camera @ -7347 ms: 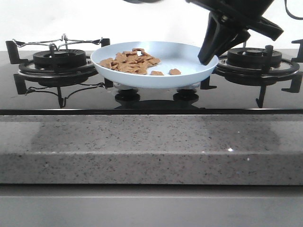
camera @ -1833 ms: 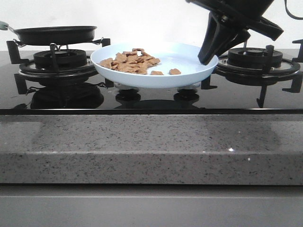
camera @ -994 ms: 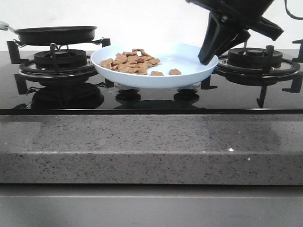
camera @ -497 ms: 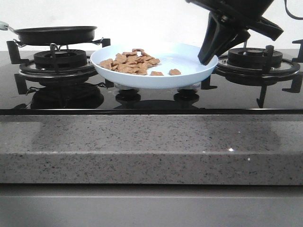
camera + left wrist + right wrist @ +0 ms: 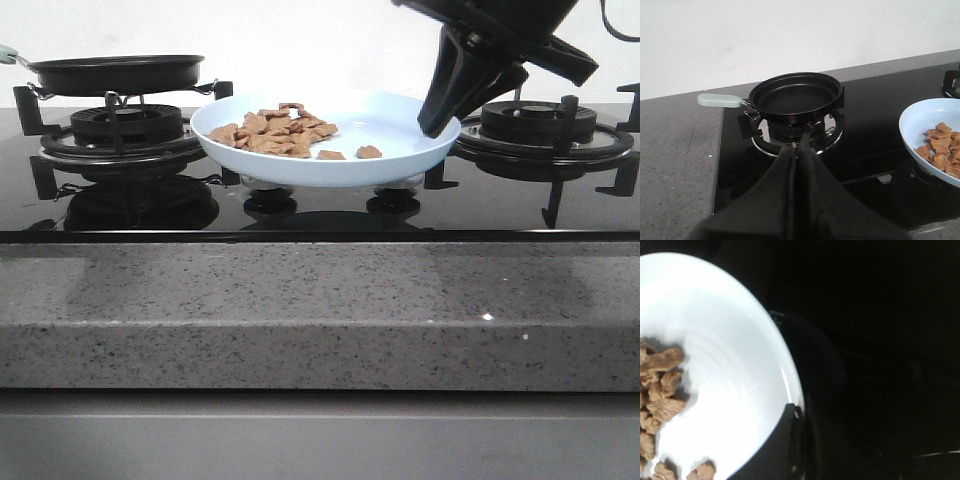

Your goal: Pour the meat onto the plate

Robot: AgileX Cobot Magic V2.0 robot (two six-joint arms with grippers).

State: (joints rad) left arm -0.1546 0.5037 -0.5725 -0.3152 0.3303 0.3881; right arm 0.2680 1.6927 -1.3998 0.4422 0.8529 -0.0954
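Observation:
The pale-blue plate [image 5: 330,170] is between the two burners, above the stove knobs. The meat [image 5: 275,131], a loose pile of light-brown chunks, lies on the plate's left half, with two stray chunks nearer the front. My right gripper [image 5: 433,127] is shut on the plate's right rim; the right wrist view shows the pinch [image 5: 795,412], the plate [image 5: 725,355] and the meat [image 5: 660,405]. My left gripper [image 5: 797,148] is shut and empty, facing the black frying pan [image 5: 795,94]. The plate [image 5: 920,120] and the meat [image 5: 942,149] show beside it.
The black frying pan [image 5: 118,72], seemingly empty, with a pale-green handle [image 5: 719,100], sits on the left burner [image 5: 120,128]. The right burner [image 5: 540,125] stands behind my right gripper. Two knobs [image 5: 270,198] lie under the plate. A grey speckled counter edge [image 5: 320,310] runs along the front.
The black pan, absent from the left burner in the earliest frame, now rests on it. Over the last second nothing has visibly moved.

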